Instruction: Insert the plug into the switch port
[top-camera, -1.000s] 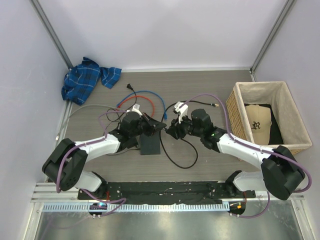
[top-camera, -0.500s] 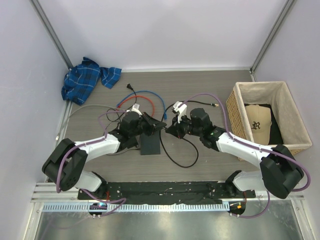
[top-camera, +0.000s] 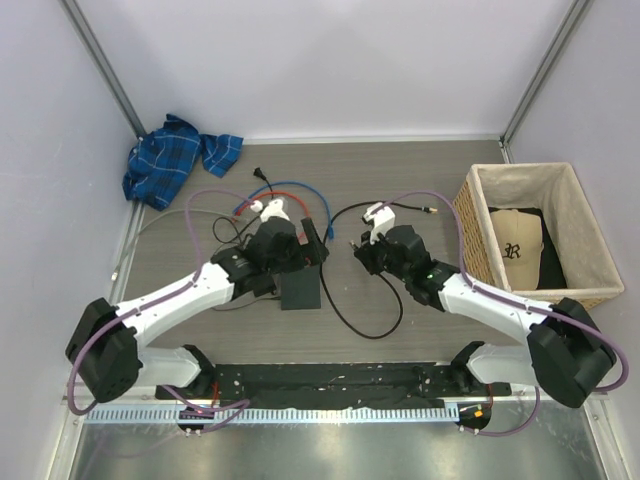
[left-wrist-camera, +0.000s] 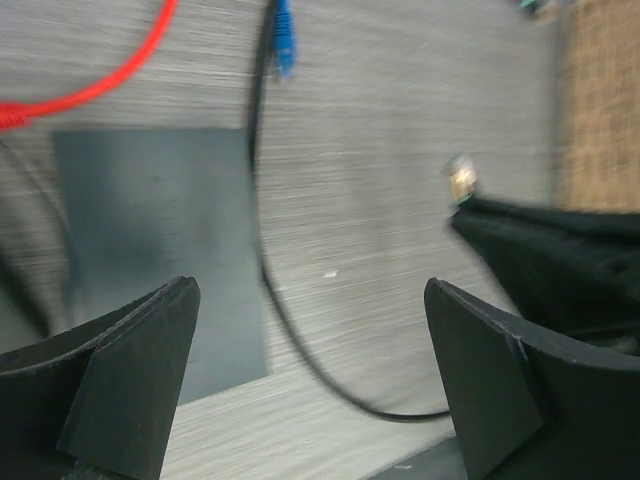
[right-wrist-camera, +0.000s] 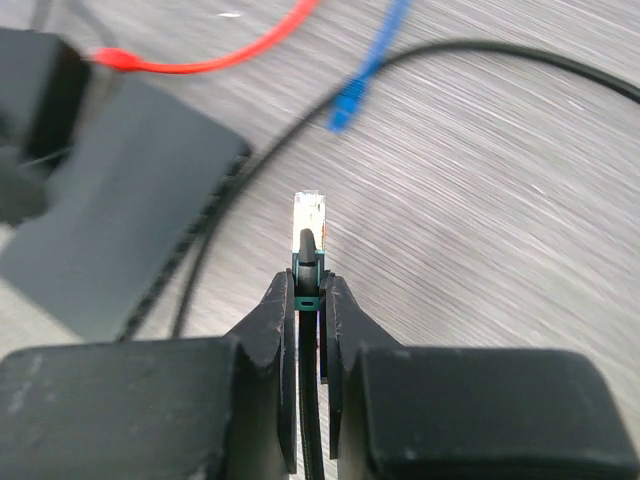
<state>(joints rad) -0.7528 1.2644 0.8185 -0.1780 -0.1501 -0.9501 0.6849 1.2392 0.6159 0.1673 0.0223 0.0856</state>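
Observation:
The plug (right-wrist-camera: 311, 215) has a clear tip and a teal clip, and my right gripper (right-wrist-camera: 309, 285) is shut on it, its black cable running back between the fingers. In the left wrist view the plug (left-wrist-camera: 462, 182) shows at the tip of the right gripper (left-wrist-camera: 540, 250). The switch (top-camera: 300, 290), a flat dark grey box, lies left of the plug; I cannot make out its port. Above the switch's right edge (left-wrist-camera: 150, 250), my left gripper (left-wrist-camera: 310, 290) stands wide open with nothing between its fingers (left-wrist-camera: 130, 380). From above, the left gripper (top-camera: 312, 250) and right gripper (top-camera: 358, 255) are a little apart.
A black cable (top-camera: 345, 315) loops on the table beside the switch. Red cable (right-wrist-camera: 200, 65) and a blue plug (right-wrist-camera: 345, 105) lie behind it. A wicker basket (top-camera: 470, 215) holding a cap stands at the right. A blue plaid cloth (top-camera: 165, 160) lies back left.
The two grippers were together over the switch's right edge. My left gripper has opened wide and pulled back. The right gripper has drawn off to the right with the plug.

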